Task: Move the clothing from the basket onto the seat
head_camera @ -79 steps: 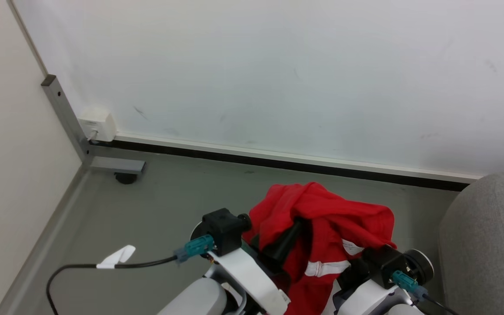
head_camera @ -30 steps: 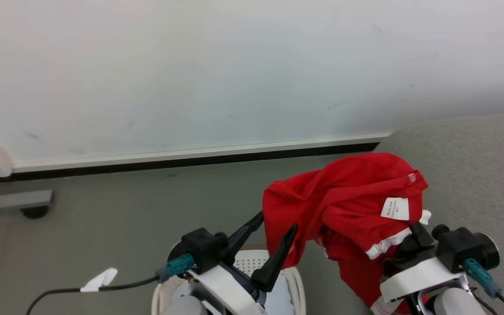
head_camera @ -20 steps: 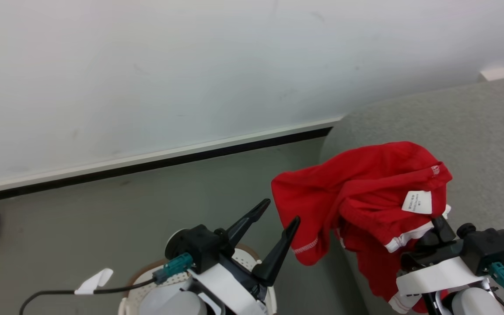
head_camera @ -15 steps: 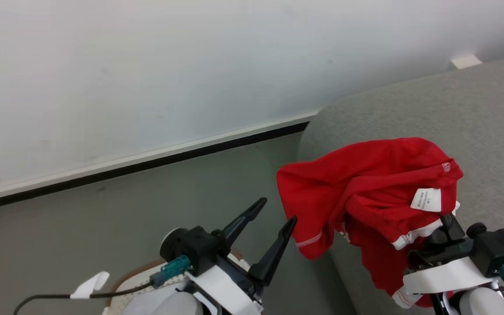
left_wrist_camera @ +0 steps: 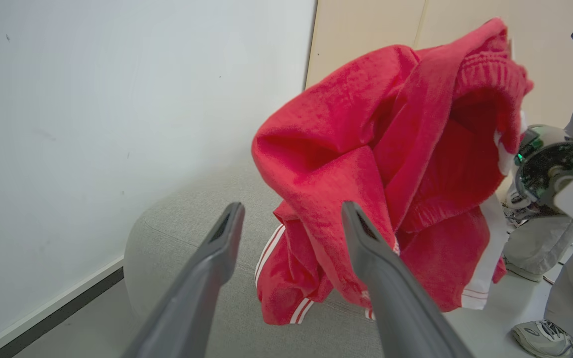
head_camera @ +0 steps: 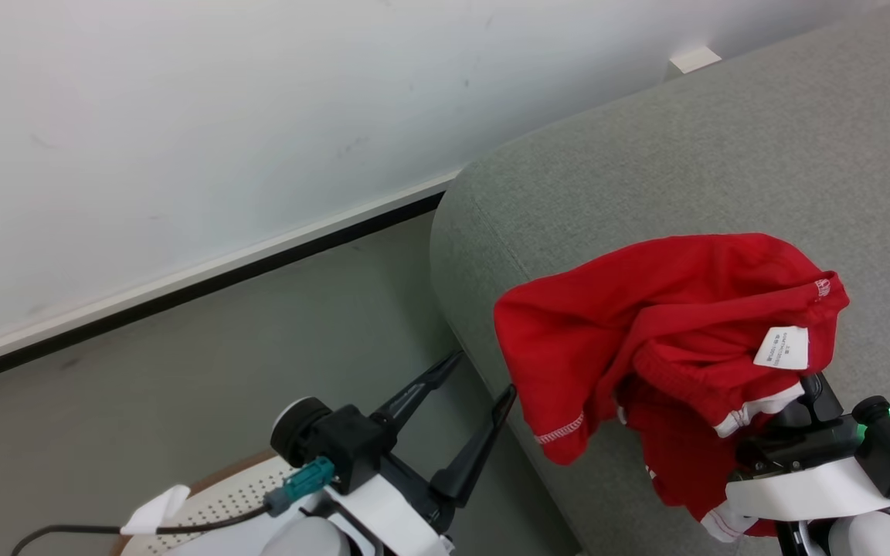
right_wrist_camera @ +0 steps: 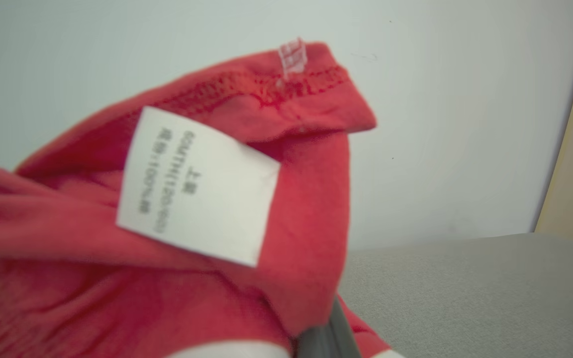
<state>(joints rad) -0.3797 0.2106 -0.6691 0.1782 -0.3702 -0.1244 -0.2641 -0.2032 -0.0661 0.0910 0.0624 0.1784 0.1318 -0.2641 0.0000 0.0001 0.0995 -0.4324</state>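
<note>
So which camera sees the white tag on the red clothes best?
The right wrist view: the tag is big and close, its print visible though blurry. The head view shows it tiny on the clothing. The left wrist view faces the clothing's folds and white stripes instead.

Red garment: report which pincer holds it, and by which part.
The right pincer is shut on the red garment, gripping bunched fabric by the white-banded hem just under the label. The left pincer stands open, empty.
</note>
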